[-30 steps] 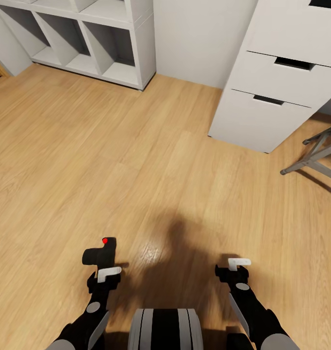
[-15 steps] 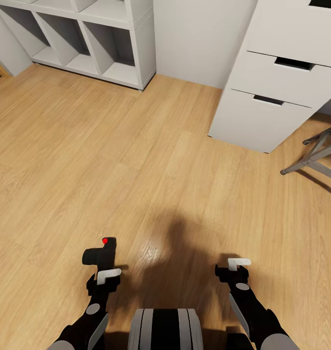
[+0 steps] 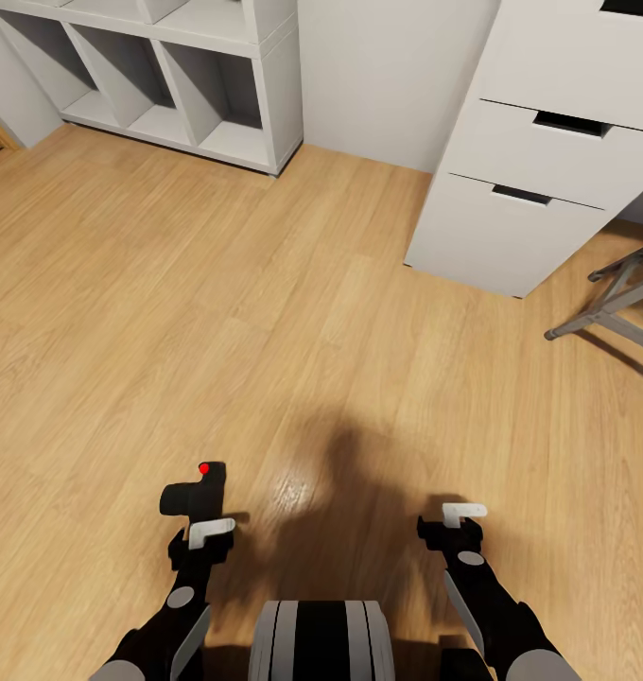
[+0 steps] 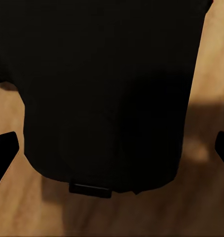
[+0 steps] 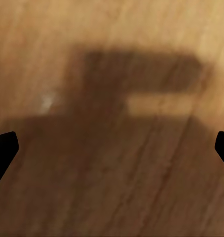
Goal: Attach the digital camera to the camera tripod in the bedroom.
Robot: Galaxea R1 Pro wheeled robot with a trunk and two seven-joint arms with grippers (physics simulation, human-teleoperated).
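Note:
The digital camera, small, matte black, with a red button on top, sits in my left gripper low at the left of the head view, above the wood floor. In the left wrist view its dark body spans nearly the whole space between the two fingertips. My left gripper is open around it. My right gripper hangs open over the floor with nothing in it; the right wrist view has bare floorboards and shadow between its fingertips. The camera tripod is out of view.
A white cube shelf stands against the back wall at the left. A white drawer unit stands at the back right. A low grey folding frame sits at the right edge. Light wood floor lies ahead.

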